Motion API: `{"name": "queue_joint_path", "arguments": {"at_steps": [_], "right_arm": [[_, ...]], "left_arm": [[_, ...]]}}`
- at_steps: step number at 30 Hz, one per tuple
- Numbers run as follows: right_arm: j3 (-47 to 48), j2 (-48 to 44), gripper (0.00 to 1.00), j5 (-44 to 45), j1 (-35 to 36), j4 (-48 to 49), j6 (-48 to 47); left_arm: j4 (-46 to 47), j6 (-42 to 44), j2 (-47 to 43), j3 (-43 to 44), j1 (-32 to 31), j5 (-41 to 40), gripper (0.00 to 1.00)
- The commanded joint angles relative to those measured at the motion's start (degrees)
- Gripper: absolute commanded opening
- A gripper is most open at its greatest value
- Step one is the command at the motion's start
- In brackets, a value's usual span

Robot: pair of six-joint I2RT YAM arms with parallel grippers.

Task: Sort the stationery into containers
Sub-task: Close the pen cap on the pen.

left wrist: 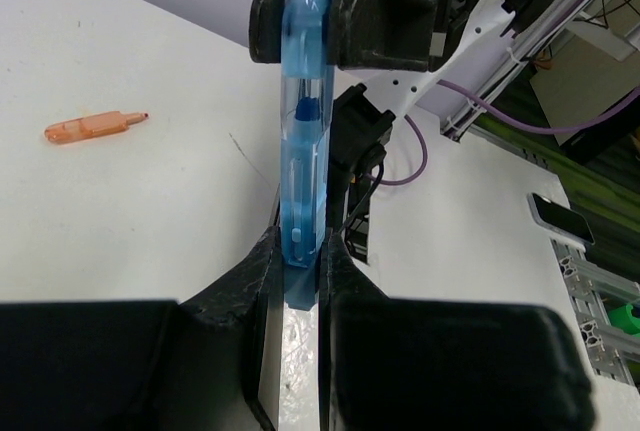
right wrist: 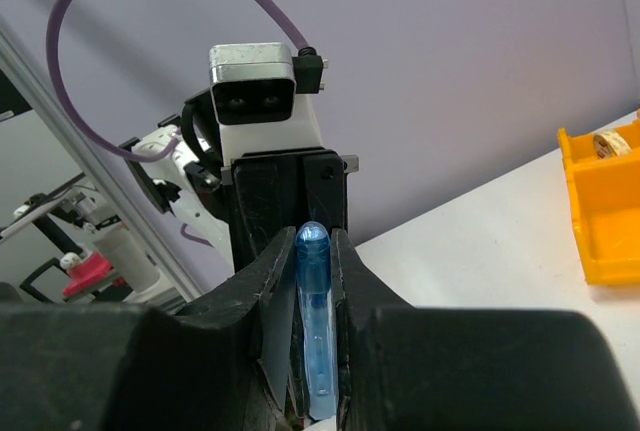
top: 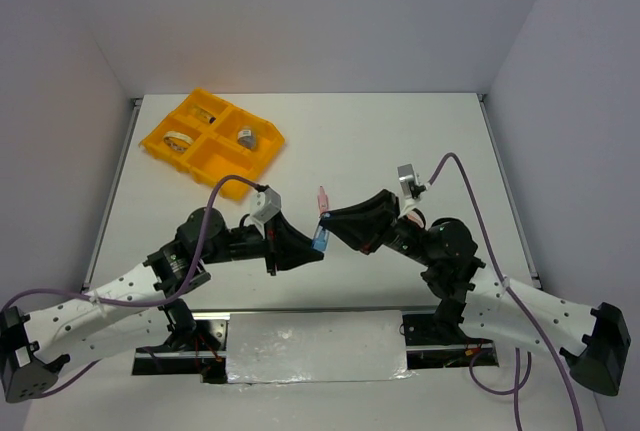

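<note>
A light-blue piece (top: 321,239) hangs above the table between my two grippers, which meet tip to tip. My left gripper (top: 314,250) is shut on its lower end; in the left wrist view (left wrist: 300,247) the piece (left wrist: 303,141) rises between my fingers into the other gripper's jaws. My right gripper (top: 330,221) is shut on its rounded upper end, which the right wrist view (right wrist: 315,243) shows between the pads as a blue piece (right wrist: 316,321). The orange-yellow tray (top: 215,156) stands at the far left with a tape ring (top: 179,140) and a small jar (top: 246,136) in its compartments.
A pinkish-orange piece (top: 322,197) lies on the table just beyond the grippers; it also shows in the left wrist view (left wrist: 90,128). Another item (top: 205,116) lies in the tray's far compartment. The tray's corner (right wrist: 600,221) shows at the right of the right wrist view.
</note>
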Motion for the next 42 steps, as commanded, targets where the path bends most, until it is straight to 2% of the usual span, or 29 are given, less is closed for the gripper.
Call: {"name": "queue_joint_path", "arguments": {"at_steps": [1, 8, 15, 18, 24, 33, 38, 42], "right_arm": [[-2.61, 1.41, 0.0, -4.15, 2.89, 1.63, 0.96], [-7.01, 3.61, 0.0, -4.59, 3.59, 6.55, 1.66], [-8.06, 7.38, 0.0, -4.59, 4.29, 6.38, 1.22], [-9.64, 8.71, 0.0, -4.68, 4.21, 9.97, 2.27], [-12.54, 9.42, 0.0, -2.92, 4.29, 14.63, 3.77], [-12.2, 10.99, 0.0, -5.11, 4.12, 17.54, 4.82], [-12.63, 13.8, 0.0, -6.61, 4.47, 19.73, 5.18], [-14.13, 15.65, 0.0, -6.79, 4.65, 21.23, 4.82]], "left_arm": [[5.13, 1.11, -1.64, 2.5, 0.34, -5.58, 0.0], [4.6, 1.73, -1.99, 4.61, 0.34, -8.66, 0.0], [4.52, 3.04, -1.02, 7.51, 0.34, -9.72, 0.0], [4.69, 3.4, -1.02, 8.48, 0.34, -10.25, 0.0], [7.94, 3.13, -1.9, 8.13, 0.34, -12.44, 0.0], [11.9, 2.08, -2.34, 7.16, 0.34, -14.21, 0.0], [11.46, 2.95, -2.43, 8.56, 0.34, -15.87, 0.0], [7.52, 4.71, -1.64, 11.46, 0.43, -16.84, 0.0]]}}
